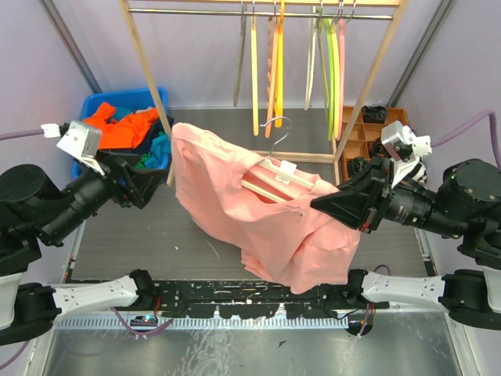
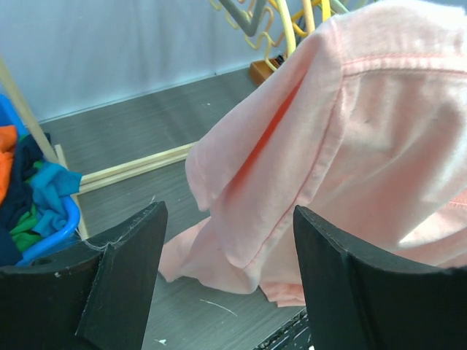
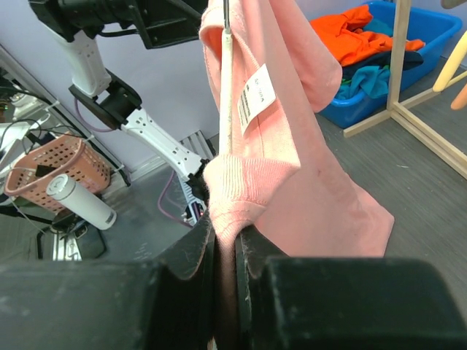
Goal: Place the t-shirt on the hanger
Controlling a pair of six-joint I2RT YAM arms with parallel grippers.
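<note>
The salmon-pink t-shirt hangs lifted over the dark mat, its lower part hanging free above the mat. The cream-white hanger sits inside the neck opening, with its wire hook sticking up. My right gripper is shut on the ribbed collar; the thin hanger bar runs down into that fold, beside the white label. My left gripper is open and empty, just left of the raised shoulder. In the left wrist view the shirt fills the right side beyond the left gripper.
A blue bin with orange, navy and teal clothes stands at the back left. A wooden rack carries yellow, orange, green and pink hangers. A wooden box sits at the back right. A pink basket stands off the table.
</note>
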